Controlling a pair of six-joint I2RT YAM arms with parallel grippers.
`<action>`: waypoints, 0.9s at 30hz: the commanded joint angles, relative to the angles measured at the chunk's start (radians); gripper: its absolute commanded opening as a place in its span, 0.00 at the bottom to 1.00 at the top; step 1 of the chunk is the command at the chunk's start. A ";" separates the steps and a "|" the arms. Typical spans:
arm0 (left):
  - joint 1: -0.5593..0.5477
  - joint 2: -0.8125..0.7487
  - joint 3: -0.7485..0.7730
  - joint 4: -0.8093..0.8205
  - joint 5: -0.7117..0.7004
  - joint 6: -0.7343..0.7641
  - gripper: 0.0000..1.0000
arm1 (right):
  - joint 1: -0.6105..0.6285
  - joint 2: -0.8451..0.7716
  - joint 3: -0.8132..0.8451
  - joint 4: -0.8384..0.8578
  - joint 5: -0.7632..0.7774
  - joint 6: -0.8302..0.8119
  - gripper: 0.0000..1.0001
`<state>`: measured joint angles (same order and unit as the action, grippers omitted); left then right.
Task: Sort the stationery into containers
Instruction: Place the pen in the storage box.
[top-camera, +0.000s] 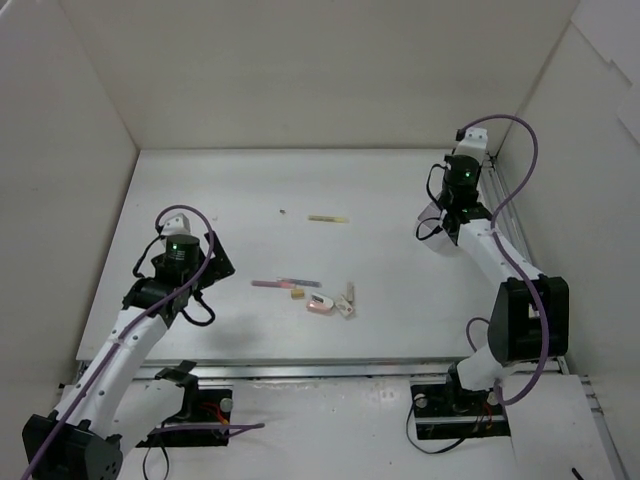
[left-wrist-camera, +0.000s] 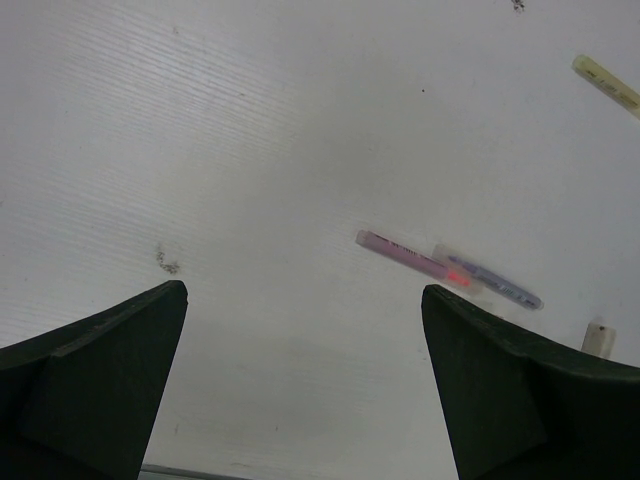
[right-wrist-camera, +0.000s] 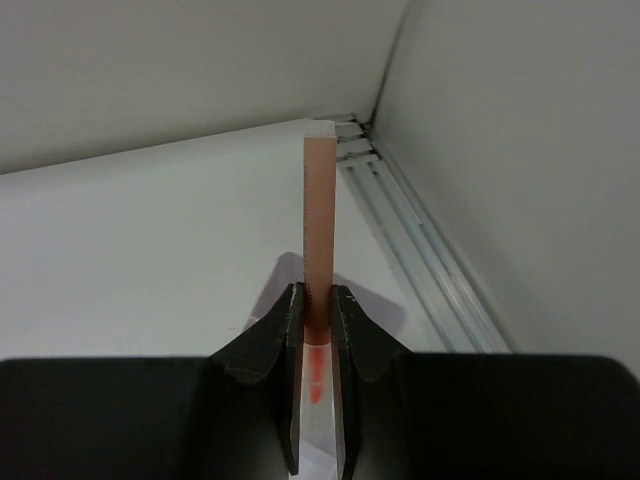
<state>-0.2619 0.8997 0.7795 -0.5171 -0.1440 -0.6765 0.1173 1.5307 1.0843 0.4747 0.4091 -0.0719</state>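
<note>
Stationery lies mid-table: a yellow stick (top-camera: 328, 218), pink and purple sticks (top-camera: 285, 284), a tan block (top-camera: 297, 293), a white-pink eraser (top-camera: 321, 305) and a cream block (top-camera: 347, 306). My left gripper (top-camera: 214, 262) is open and empty, left of them. Its wrist view (left-wrist-camera: 304, 290) shows the pink stick (left-wrist-camera: 405, 255), the purple stick (left-wrist-camera: 497, 284) and the yellow stick (left-wrist-camera: 607, 85) ahead. My right gripper (top-camera: 447, 228) at the far right is shut on a pink-red stick (right-wrist-camera: 320, 220), which points past its tips (right-wrist-camera: 318, 300). I cannot make out the containers; a white shape (top-camera: 430, 216) beside the right gripper may be one.
A tiny dark speck (top-camera: 285, 211) lies left of the yellow stick. White walls enclose the table on the left, back and right. A metal rail (right-wrist-camera: 430, 260) runs along the right wall near the right gripper.
</note>
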 joint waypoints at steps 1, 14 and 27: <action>-0.007 0.016 0.046 0.037 -0.029 0.023 1.00 | -0.031 0.023 0.037 0.099 0.120 -0.020 0.00; -0.007 0.016 0.032 0.031 -0.014 -0.009 1.00 | -0.102 0.175 0.008 0.283 0.103 -0.026 0.00; -0.025 -0.005 0.003 0.022 -0.022 -0.038 1.00 | -0.073 0.290 -0.023 0.439 0.126 -0.080 0.00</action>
<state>-0.2771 0.9123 0.7704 -0.5198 -0.1547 -0.6945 0.0280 1.8404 1.0725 0.7753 0.4835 -0.1360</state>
